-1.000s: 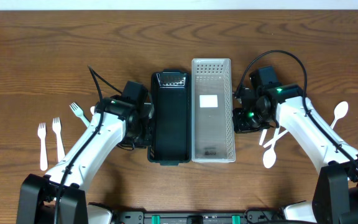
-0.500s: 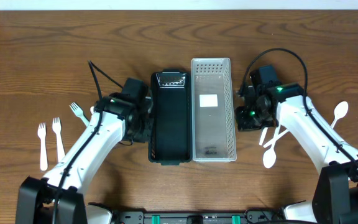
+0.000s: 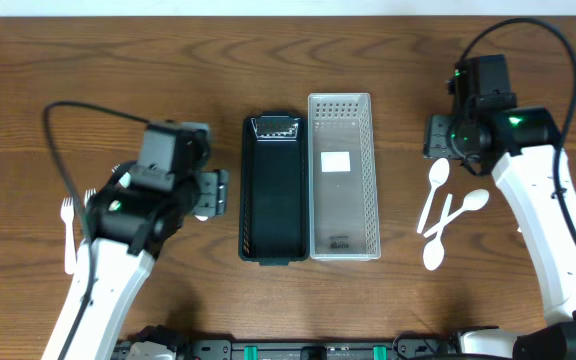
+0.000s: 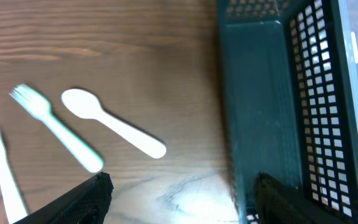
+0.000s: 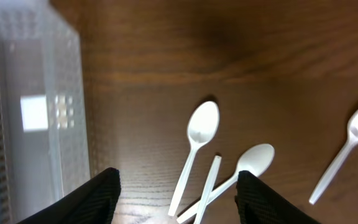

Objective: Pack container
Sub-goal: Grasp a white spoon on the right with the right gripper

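A black basket [image 3: 273,190] and a clear perforated container [image 3: 343,175] stand side by side at the table's middle. My left gripper [image 3: 211,192] hovers open just left of the black basket [image 4: 272,112], nothing between its fingers [image 4: 73,202]. Ahead of it lie a white spoon [image 4: 114,124] and a teal and a white fork [image 4: 55,127]. My right gripper [image 3: 438,140] is open and empty, to the right of the clear container [image 5: 36,112]. Three white spoons [image 5: 194,149] lie on the wood ahead of its fingers [image 5: 272,199].
White forks [image 3: 68,230] lie at the far left, partly hidden under my left arm. White spoons [image 3: 434,190] are scattered right of the containers. Both containers look empty apart from a white label [image 3: 335,161] in the clear one.
Both grippers, shut beside the containers a second ago, have opened. Both arms have pulled outward and upward, away from the containers.
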